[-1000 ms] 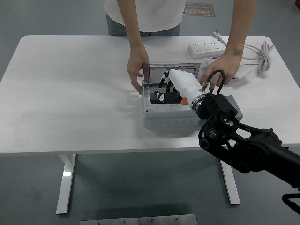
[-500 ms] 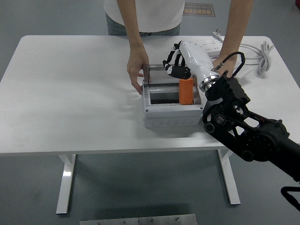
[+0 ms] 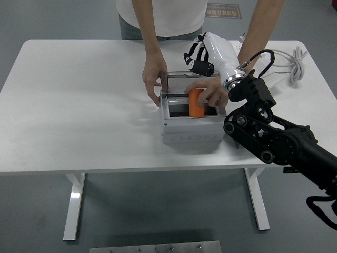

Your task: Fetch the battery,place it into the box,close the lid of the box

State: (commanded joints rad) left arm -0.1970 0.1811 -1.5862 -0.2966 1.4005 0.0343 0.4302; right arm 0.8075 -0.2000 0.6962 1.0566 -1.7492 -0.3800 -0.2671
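A grey box stands open at the table's middle, its clear lid raised at the back. An orange battery stands upright inside it and sticks out above the rim. My right hand hovers above and behind the box, apart from the battery, with its fingers relaxed and empty. A person's hand grips the battery from the right. The person's other hand holds the box's left back corner. My left arm is out of view.
A white cable and a plug lie at the table's far right, partly hidden behind my forearm. The person stands at the far edge, arms reaching over the box.
My right hand has let go of the battery and lifted up and back from the box. The person's hand has moved from beside the box onto the battery.
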